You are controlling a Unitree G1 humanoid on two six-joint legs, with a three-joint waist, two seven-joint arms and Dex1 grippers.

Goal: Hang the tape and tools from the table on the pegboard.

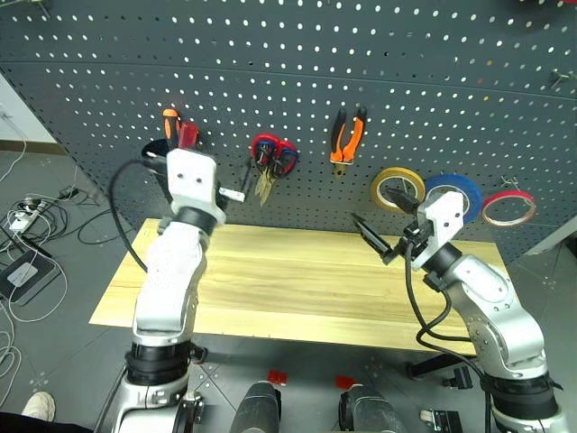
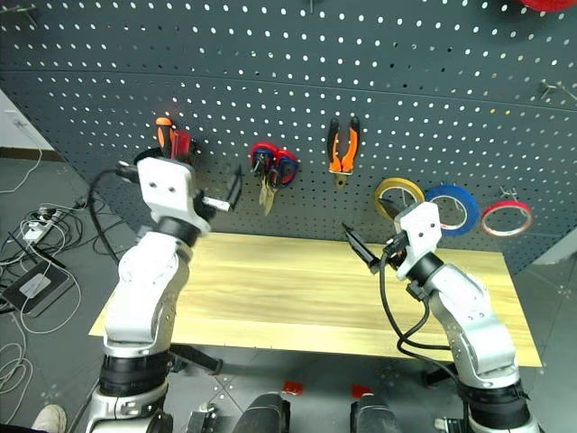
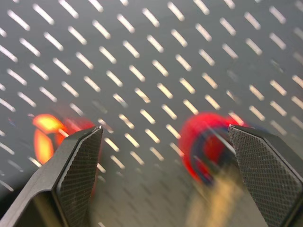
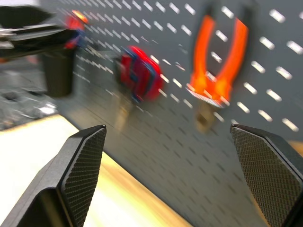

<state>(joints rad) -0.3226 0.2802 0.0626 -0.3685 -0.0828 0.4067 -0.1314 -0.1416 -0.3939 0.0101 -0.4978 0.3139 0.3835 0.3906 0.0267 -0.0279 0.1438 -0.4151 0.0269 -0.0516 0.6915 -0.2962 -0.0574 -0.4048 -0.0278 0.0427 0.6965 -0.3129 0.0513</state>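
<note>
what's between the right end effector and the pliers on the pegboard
Nothing visible. The right end effector is open above the bare table, and the pliers hang on the pegboard above and beyond it, with open air between them.

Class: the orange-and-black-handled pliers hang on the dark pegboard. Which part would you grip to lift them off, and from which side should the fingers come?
Grip both handles together near the middle of the orange-and-black-handled pliers, coming straight at the dark blue-grey pegboard from the front. They hang with handles up and jaws down, flat against the board, so probably only the front is reachable.
</note>
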